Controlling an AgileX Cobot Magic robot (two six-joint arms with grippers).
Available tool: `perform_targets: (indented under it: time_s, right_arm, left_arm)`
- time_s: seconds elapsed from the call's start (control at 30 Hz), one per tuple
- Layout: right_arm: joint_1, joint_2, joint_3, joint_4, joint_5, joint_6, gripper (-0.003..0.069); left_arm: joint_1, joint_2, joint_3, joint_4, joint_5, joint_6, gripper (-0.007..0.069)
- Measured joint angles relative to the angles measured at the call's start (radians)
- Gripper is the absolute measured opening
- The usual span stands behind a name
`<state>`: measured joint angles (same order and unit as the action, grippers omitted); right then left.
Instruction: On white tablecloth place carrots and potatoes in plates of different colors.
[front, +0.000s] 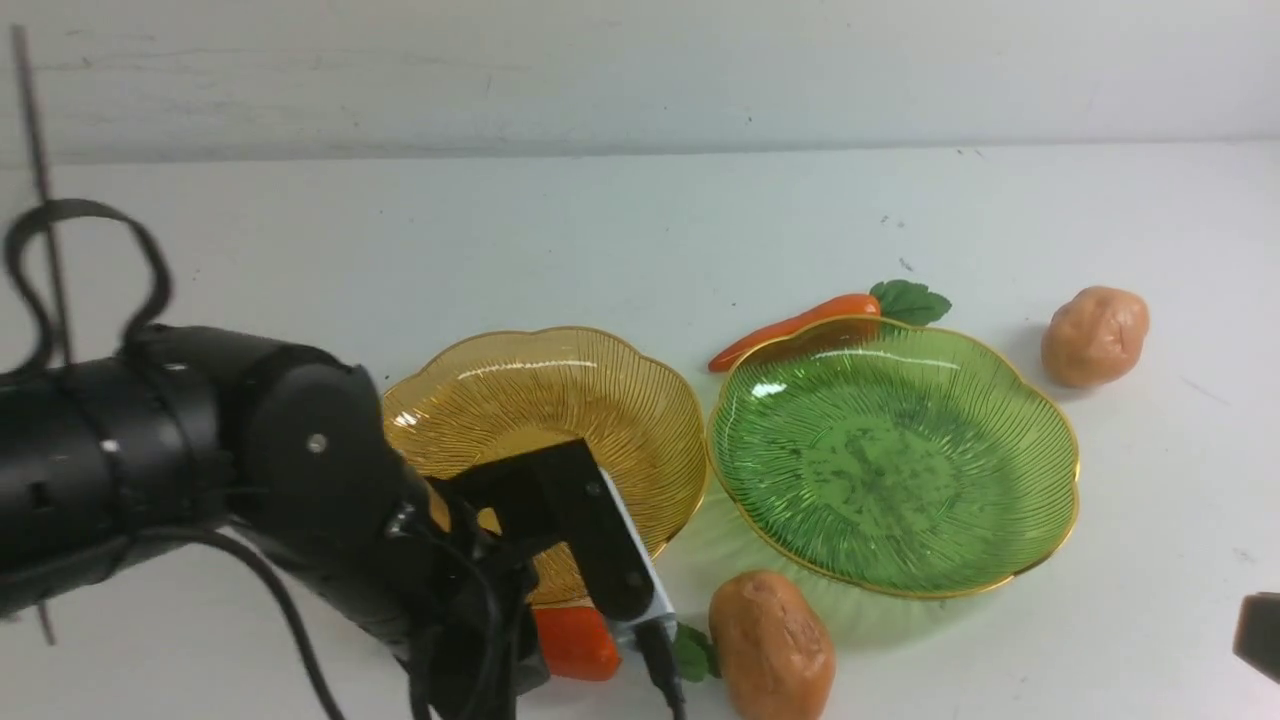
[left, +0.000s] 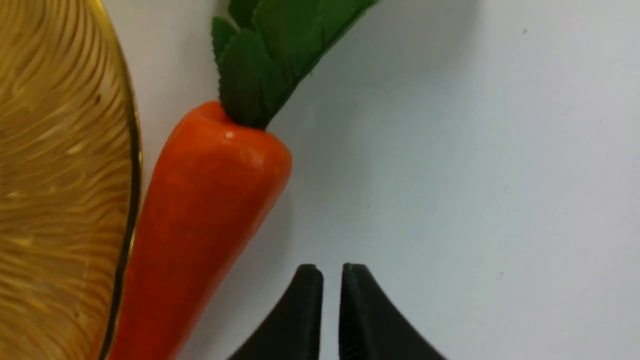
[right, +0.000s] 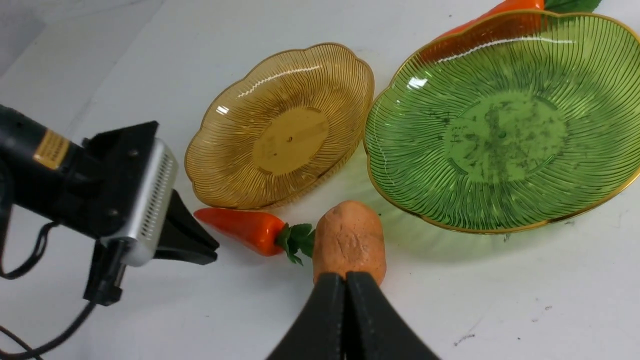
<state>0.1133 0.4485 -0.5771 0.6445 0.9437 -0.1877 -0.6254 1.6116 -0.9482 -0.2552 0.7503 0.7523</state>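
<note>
The thicker carrot (right: 257, 231) lies on the white tablecloth (front: 1150, 540) at the near side of the amber-yellow plate (right: 292, 140), its tapered end to the left and its leafy top beside the nearer potato (right: 350, 240). It looks hard, light and glossy, so it may roll or slip if pinched off-centre; the thick orange body near the crown should give the surest hold, across its width, since the leaves would probably bend. The plate's rim leaves little room for a finger on the far side and looks breakable.

The left gripper (left: 330, 270) is beside the carrot, its fingers parted by a narrow gap with nothing between them; they would need to open wider. The right gripper (right: 345, 277) has its fingertips together, holding nothing.

Farther right sits the green plate (front: 890, 480), with the slimmer carrot (front: 790, 330) behind its far rim and the farther potato (front: 1095, 337) beyond its right side.
</note>
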Motion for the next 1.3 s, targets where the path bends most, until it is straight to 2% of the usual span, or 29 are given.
perform_targets:
  time_s: [0.13, 0.33, 0.5, 0.73, 0.97, 1.07, 1.17, 1.27, 1.3]
  right_arm:
    - [0.0, 0.0, 0.0, 0.0, 0.0, 0.0, -0.0015]
    - [0.0, 0.0, 0.0, 0.0, 0.0, 0.0, -0.0015]
    - [0.0, 0.0, 0.0, 0.0, 0.0, -0.001, -0.0015]
    - [0.0, 0.0, 0.0, 0.0, 0.0, -0.001, -0.0015]
    - [0.0, 0.0, 0.0, 0.0, 0.009, 0.0, -0.0015]
    - [0.0, 0.0, 0.0, 0.0, 0.015, 0.0, -0.0015]
    - [0.0, 0.0, 0.0, 0.0, 0.021, 0.0, -0.0015]
    - [0.0, 0.0, 0.0, 0.0, 0.023, 0.0, -0.0015]
    - [0.0, 0.0, 0.0, 0.0, 0.024, 0.0, -0.0015]
  left_arm:
    - [-0.035, 0.043, -0.011, 0.009, -0.055, 0.035, 0.0172]
    - [-0.077, 0.084, -0.013, 0.009, -0.126, 0.101, 0.0369]
    - [-0.077, 0.104, -0.015, 0.011, -0.176, 0.113, 0.0438]
    - [-0.077, 0.106, -0.016, 0.01, -0.202, 0.115, 0.0442]
    - [-0.077, 0.067, -0.016, 0.017, -0.089, 0.035, 0.044]
    - [-0.077, 0.0, -0.016, 0.027, -0.035, -0.068, 0.0416]
    - [-0.077, -0.073, -0.016, 0.069, 0.005, -0.18, 0.0358]
    - [-0.077, -0.147, -0.016, 0.167, 0.052, -0.342, 0.0283]
    - [-0.077, -0.18, -0.016, 0.255, 0.088, -0.456, 0.0225]
